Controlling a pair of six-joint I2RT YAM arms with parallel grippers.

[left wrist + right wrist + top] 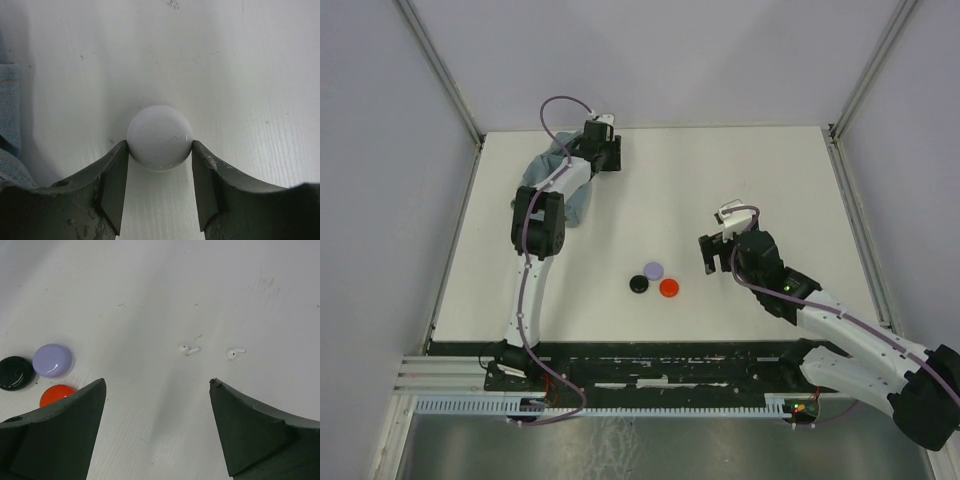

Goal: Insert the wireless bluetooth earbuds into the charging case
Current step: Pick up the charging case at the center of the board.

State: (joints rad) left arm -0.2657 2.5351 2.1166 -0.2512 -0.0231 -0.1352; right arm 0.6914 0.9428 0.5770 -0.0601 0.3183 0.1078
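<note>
My left gripper (160,146) is at the far back left of the table (604,150), and its jaws press on both sides of a round white charging case (160,131) that rests on the white table. My right gripper (157,382) is open and empty, and it hovers right of the table's centre (717,254). Two tiny white earbuds lie on the table just beyond its fingers, one (188,349) left of the other (233,353). I cannot make out the earbuds in the top view. No red, black or lavender earbuds are in view.
Three round discs lie together mid-table: lavender (653,270), black (639,284) and red (669,288). They also show at the left of the right wrist view, with the lavender one (51,360) uppermost. A blue denim cloth (565,190) lies under the left arm.
</note>
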